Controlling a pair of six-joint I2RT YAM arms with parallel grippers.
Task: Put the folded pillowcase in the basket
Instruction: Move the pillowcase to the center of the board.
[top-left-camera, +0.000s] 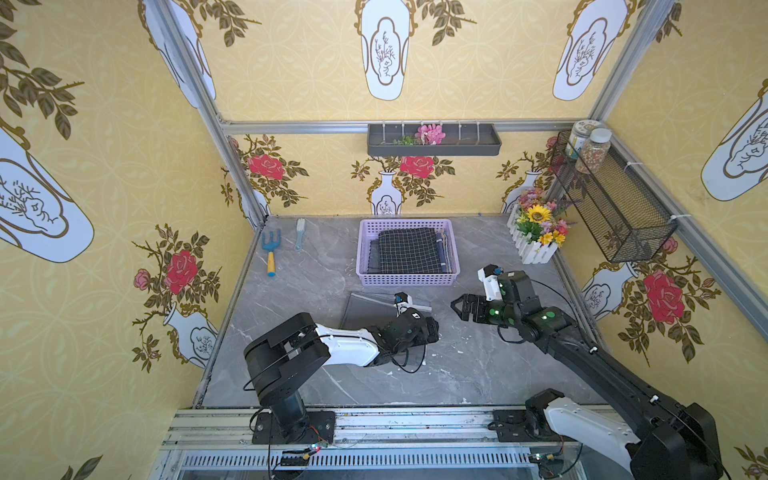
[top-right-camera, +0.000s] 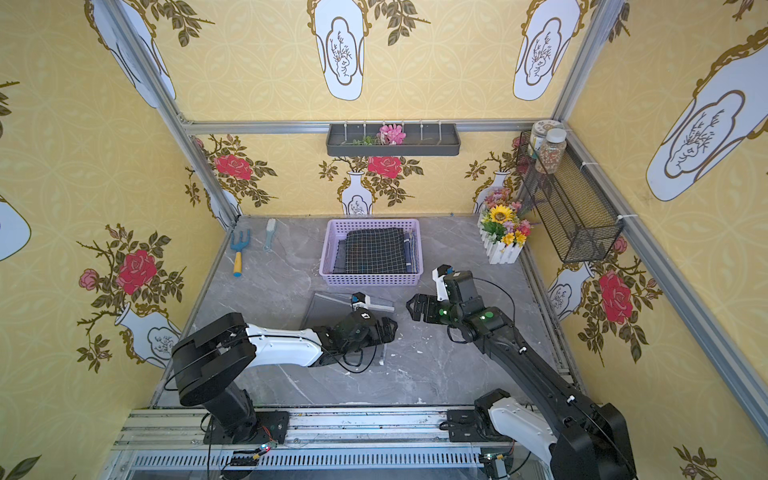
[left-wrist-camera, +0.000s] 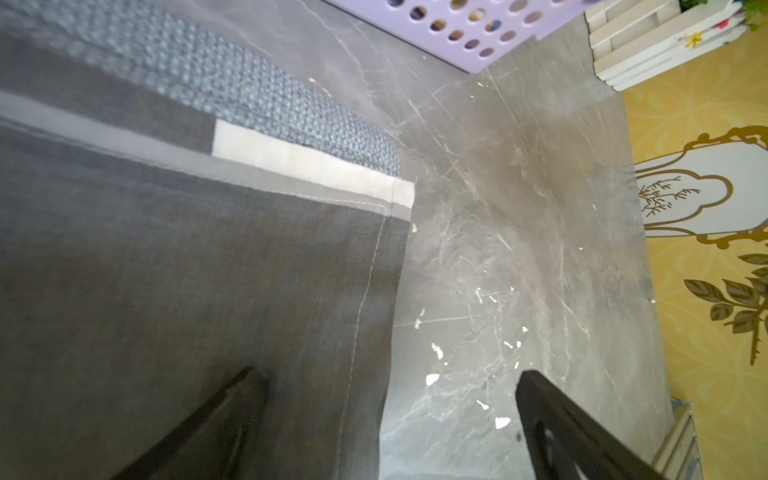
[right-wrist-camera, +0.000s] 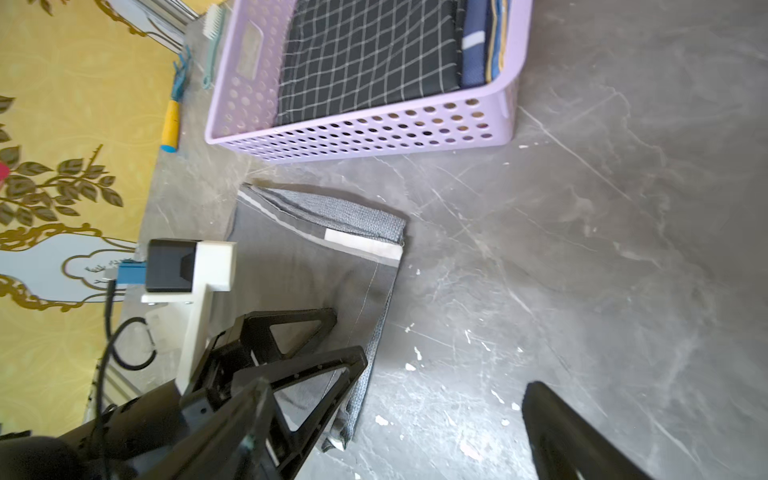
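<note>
Your left claw (left-wrist-camera: 388, 376) stood open over the edge of the woven grey pillowcase (top-left-camera: 365, 311); your right claw (top-left-camera: 456, 309) hung released near the perforated lilac basket (top-left-camera: 409, 282).

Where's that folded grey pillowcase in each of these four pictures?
Top view: pillowcase on the table, just before the basket, partly under the left arm.
Top view: pillowcase in the same spot.
Left wrist view: pillowcase close up, filling much of the picture.
Right wrist view: pillowcase mid-picture, near the basket.
Shared landmark: the lilac basket.
</note>
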